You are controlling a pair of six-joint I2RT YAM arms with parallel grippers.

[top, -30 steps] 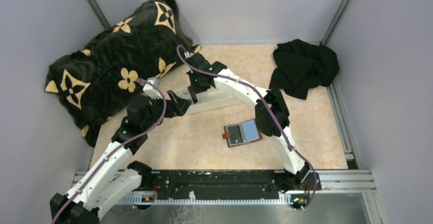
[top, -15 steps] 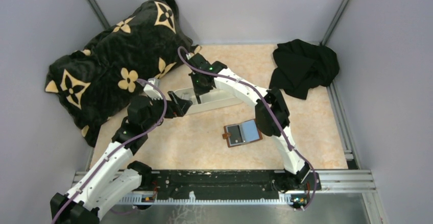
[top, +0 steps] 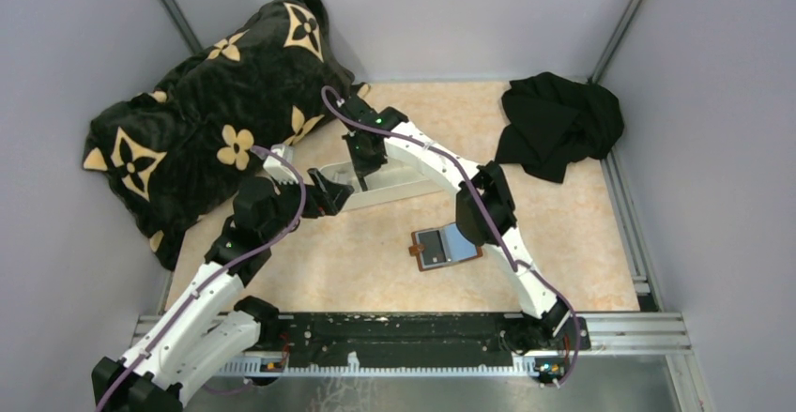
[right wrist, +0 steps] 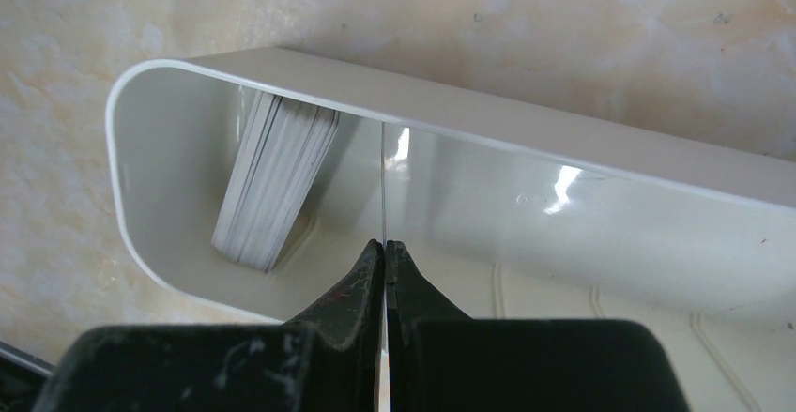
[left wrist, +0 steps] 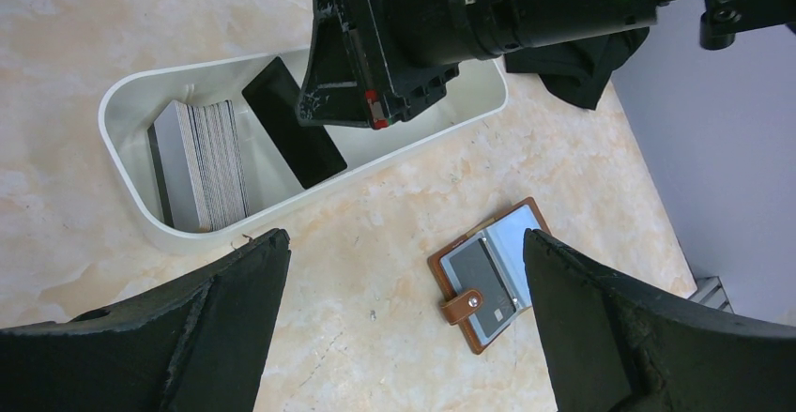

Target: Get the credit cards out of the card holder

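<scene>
Right fingers (right wrist: 361,285) pinch a credit card (right wrist: 383,187), seemingly upright (it shows only edge-on), over the white tray (right wrist: 563,140). Released crooked, it could clip the rim and land on the counter (left wrist: 375,337). Left fingers (left wrist: 225,309) gape; the card holder (left wrist: 493,271) lies open nearby.

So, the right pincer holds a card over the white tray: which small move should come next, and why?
Probably open the right pincer and let the card drop: it is gripped edge-on over the white tray, near the stack of cards leaning at one end.
</scene>
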